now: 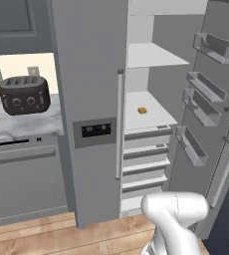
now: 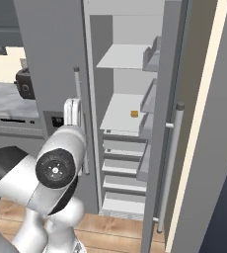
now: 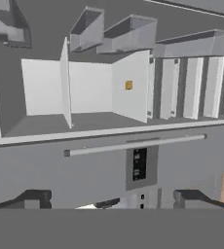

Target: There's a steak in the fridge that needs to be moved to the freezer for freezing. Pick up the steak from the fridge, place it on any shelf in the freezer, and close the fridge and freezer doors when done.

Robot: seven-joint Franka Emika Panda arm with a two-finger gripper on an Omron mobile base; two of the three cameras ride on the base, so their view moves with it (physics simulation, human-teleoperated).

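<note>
The fridge (image 1: 151, 56) stands open, showing white shelves and pull-out drawers (image 1: 145, 164). Its door (image 1: 225, 94) is swung out to the right, with clear bins (image 1: 201, 107) on the inside. The freezer door (image 1: 89, 74) is shut, so the freezer inside is hidden; it carries a dark dispenser panel (image 1: 95, 131) and a long silver handle (image 1: 119, 124). The steak is in view on one of the shelves. My gripper (image 3: 111, 202) is open and holds nothing. It hangs back from the unit, facing the freezer door (image 3: 109, 165) in a rolled hand view.
The small orange-yellow steak (image 1: 142, 110) lies on the middle fridge shelf. A dark toaster (image 1: 25, 94) sits on the marble counter (image 1: 17, 127) at left, above a grey dishwasher (image 1: 27, 179). Wooden floor (image 1: 47, 234) runs below.
</note>
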